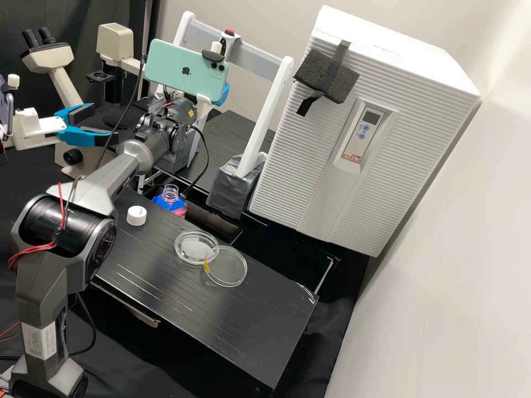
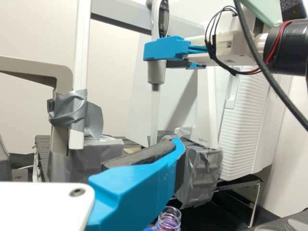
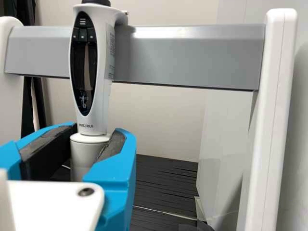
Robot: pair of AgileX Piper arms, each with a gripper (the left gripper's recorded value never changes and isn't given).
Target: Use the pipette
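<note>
Near, on black tray point(image 1: 249, 326), two clear petri dishes point(image 1: 194, 246) are seen, touching. Farther, a white cap point(image 1: 136, 215) and an uncapped bottle point(image 1: 171, 199) w/ purple liquid. At far left, left gripper point(image 1: 97, 122) is held spread, grasping nothing. Far centre, pipette point(image 3: 91, 72) is clasped by right gripper point(image 3: 89, 144) at white stand point(image 3: 274, 120).
</note>
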